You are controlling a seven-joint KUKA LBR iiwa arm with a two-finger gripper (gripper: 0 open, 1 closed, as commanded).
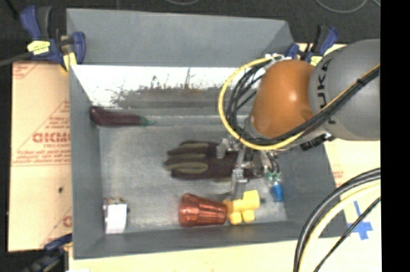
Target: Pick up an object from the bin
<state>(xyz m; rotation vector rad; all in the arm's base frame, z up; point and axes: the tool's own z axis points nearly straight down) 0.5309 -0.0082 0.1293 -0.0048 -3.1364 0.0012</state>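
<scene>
Arm (349, 91) enters from the view's right, wrist under an orange cover (282, 98) with looped black and yellow cables (229, 104) around it. The end effector (239, 186) hangs low in the grey bin (179, 53), in the right half of the floor toward the view's lower edge. Whether it is spread or pressed together: cannot tell, since the metal parts run together with what lies behind them. Nearest things are a dark brown glove-like object (192, 159), lying flat mid-floor with its right end just beside the end effector, and a yellow blocky piece (244, 208) directly below the tip in the view (touching or just apart, cannot tell). Nothing visibly pinched. A copper-coloured ribbed cone (202, 210) lies on its side just left of the yellow piece, narrow end toward it, seemingly touching it. A small blue thing (277, 191) sits right of the end effector, near the right wall. Well apart from these, a small white box (116, 216) lies in the lower-left corner, and a dark maroon stick (116, 117) lies along the far wall's foot at left.
</scene>
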